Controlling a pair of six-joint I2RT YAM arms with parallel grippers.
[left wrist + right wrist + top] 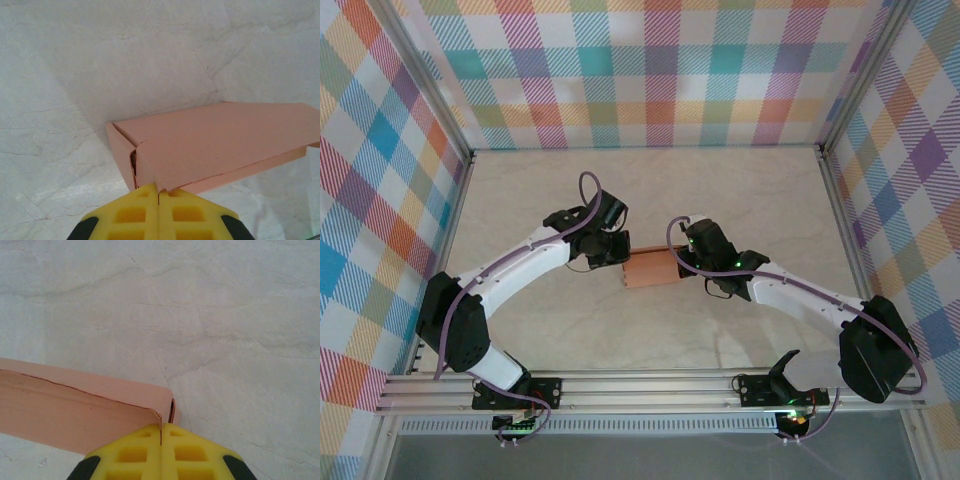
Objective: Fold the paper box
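Note:
The paper box (pixel 650 270) is a small, flat salmon-orange box held up over the pale marbled table between the two arms. My left gripper (pixel 623 262) is at its left end and my right gripper (pixel 680 262) at its right end. In the left wrist view the yellow fingertips of the left gripper (pixel 159 189) are shut together and touch the box's (pixel 215 145) near top edge, beside a corner with a small gap in it. In the right wrist view the right gripper (pixel 161 427) is shut too, tips against the box's (pixel 75 410) corner where the lid edge ends.
The table (pixel 650 190) is boxed in by plaid walls on the left (pixel 380 200), back and right. An aluminium rail (pixel 650 385) carrying both arm bases runs along the near edge. Bare table lies behind and in front of the box.

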